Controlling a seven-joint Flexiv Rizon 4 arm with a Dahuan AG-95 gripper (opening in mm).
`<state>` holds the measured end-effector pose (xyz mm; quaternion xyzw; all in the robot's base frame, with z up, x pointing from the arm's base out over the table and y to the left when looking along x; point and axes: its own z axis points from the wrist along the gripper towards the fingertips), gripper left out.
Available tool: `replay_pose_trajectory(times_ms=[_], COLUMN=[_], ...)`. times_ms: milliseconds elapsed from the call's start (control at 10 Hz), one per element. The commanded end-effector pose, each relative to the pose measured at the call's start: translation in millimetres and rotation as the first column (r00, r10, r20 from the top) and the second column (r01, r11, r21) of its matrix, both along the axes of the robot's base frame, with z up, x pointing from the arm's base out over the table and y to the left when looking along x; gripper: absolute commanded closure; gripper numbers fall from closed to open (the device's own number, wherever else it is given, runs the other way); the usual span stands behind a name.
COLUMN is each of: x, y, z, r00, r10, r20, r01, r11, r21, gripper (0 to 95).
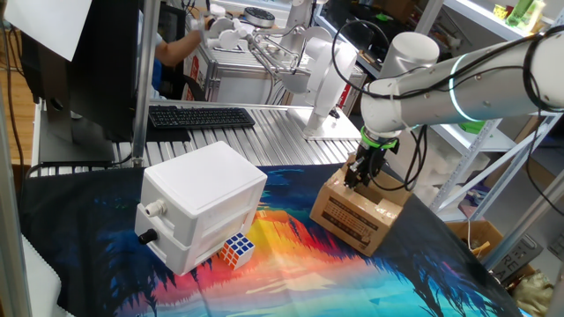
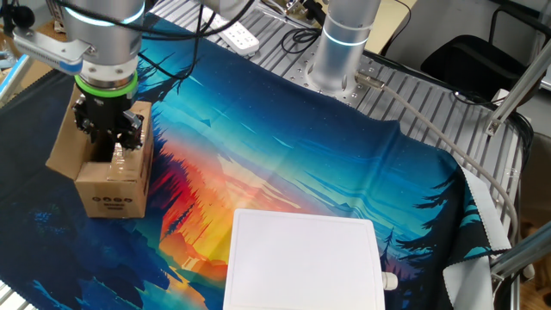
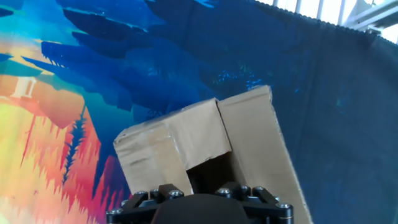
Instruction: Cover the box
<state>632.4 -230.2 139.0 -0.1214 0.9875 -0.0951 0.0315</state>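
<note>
One fixed view shows you the box on the right of the worktop, lying on the colourful printed cloth, with black print on its near side. The hand points almost straight down onto the box's top, its dark fingers at the flaps. You cannot tell from here how wide the fingers stand, or whether they grip any flap.

In the other fixed view the box sits near the left edge, one flap sticking out to its left, and the hand is right on its top.

The hand view gives you the box from above: flaps lie across most of the top, with a dark gap open just in front of the hand.

A white box with knobs stands to the left, well apart, a Rubik's cube touching its near side.
</note>
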Motion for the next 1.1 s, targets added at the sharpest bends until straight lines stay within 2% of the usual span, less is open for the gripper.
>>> replay_pose_trajectory(times_ms=[100,400,500,600,800,1100], x=[-1.1,-1.3,-1.6,-1.9,0.0,0.2], y=[0.5,-0.7,-2.9,-5.2,-10.4,-13.2], z=[1.0,15.7,27.5,33.4,41.8,44.4], r00=[1.000,1.000,1.000,1.000,1.000,1.000], r10=[0.003,-0.001,-0.009,-0.008,0.003,0.006], r20=[-0.001,-0.014,-0.014,-0.012,-0.009,0.002], r01=[-0.003,0.001,0.009,0.008,-0.003,-0.006], r11=[1.000,1.000,1.000,1.000,1.000,1.000], r21=[-0.002,-0.007,-0.006,-0.002,-0.002,-0.001], gripper=[38.0,38.0,38.0,38.0,38.0,38.0])
